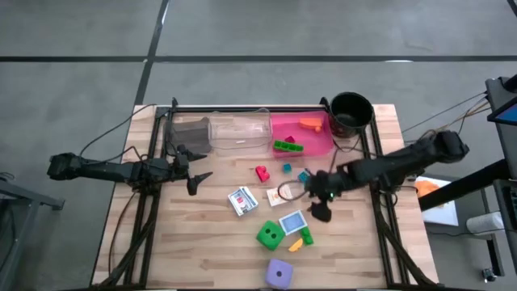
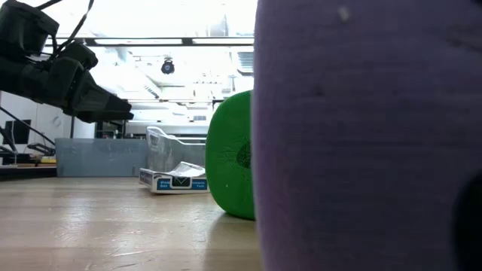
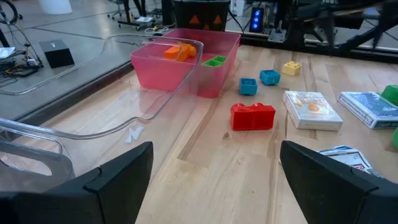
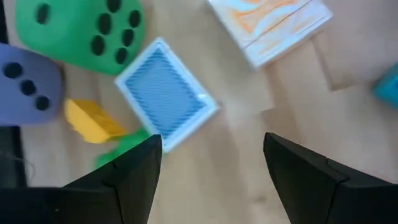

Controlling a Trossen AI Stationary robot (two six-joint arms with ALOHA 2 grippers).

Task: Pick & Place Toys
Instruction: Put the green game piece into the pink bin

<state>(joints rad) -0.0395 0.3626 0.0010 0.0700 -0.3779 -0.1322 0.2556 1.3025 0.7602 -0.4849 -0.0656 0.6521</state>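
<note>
Two arms of mine reach over a wooden table (image 1: 202, 242). Along its far edge sit three trays side by side: a grey tray (image 1: 187, 133) on the left, a clear tray (image 1: 240, 133) in the middle, and a pink tray (image 1: 319, 144) on the right, with a round black pot (image 1: 351, 113) just beyond it at the far right corner. The pink tray holds an orange brick (image 1: 311, 124) and a green brick (image 1: 287, 146).

My right gripper (image 1: 319, 196) hangs over the right centre of the table with its fingers spread apart and holding nothing; directly beneath it lies a blue-backed card (image 4: 165, 93). My left gripper (image 1: 194, 168) waits at the left side near the grey tray, fingers also spread wide and holding nothing.

A purple die (image 1: 279, 273) sits at the near edge, and a green die (image 1: 270, 235) lies just beyond it. A white card box (image 1: 241, 200) lies near the centre, with an orange-printed card (image 1: 278, 195) to its right. A red brick (image 1: 262, 173) sits in front of the clear tray, and two teal bricks (image 1: 287, 168) lie apart to its right. A yellow brick (image 1: 296, 243) and another small green brick (image 1: 306, 236) touch each other, just right of the green die.
</note>
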